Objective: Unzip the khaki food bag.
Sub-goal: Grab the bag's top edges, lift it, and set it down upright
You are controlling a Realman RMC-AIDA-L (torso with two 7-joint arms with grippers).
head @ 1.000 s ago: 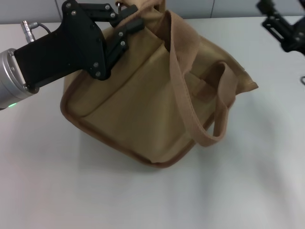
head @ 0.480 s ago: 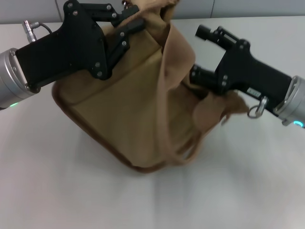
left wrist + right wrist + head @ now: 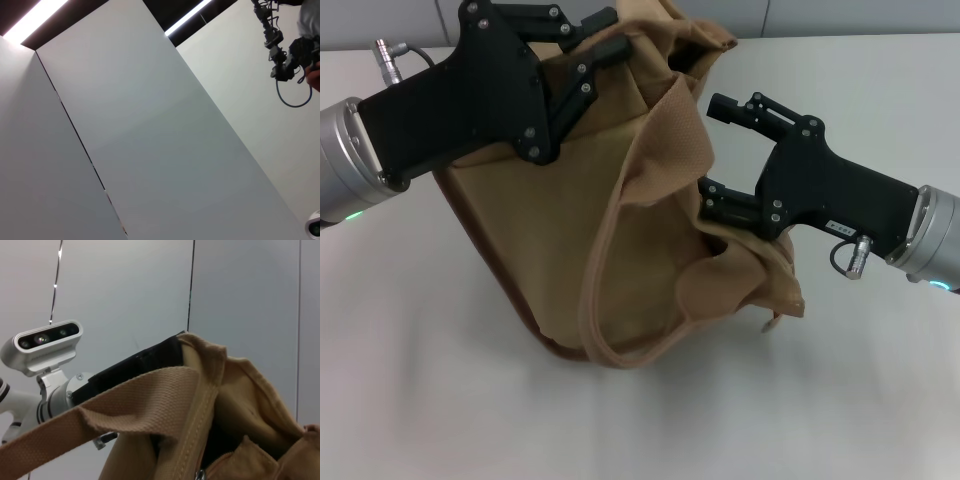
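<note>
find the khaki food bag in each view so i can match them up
Head view: the khaki food bag fills the middle, tilted, between the left gripper at its top edge and the right gripper at its side.
Left wrist view: not in it; mostly wall panels show.
Right wrist view: the bag fills the lower half, seen close up.
Shared landmark: the bag's webbing handle.
</note>
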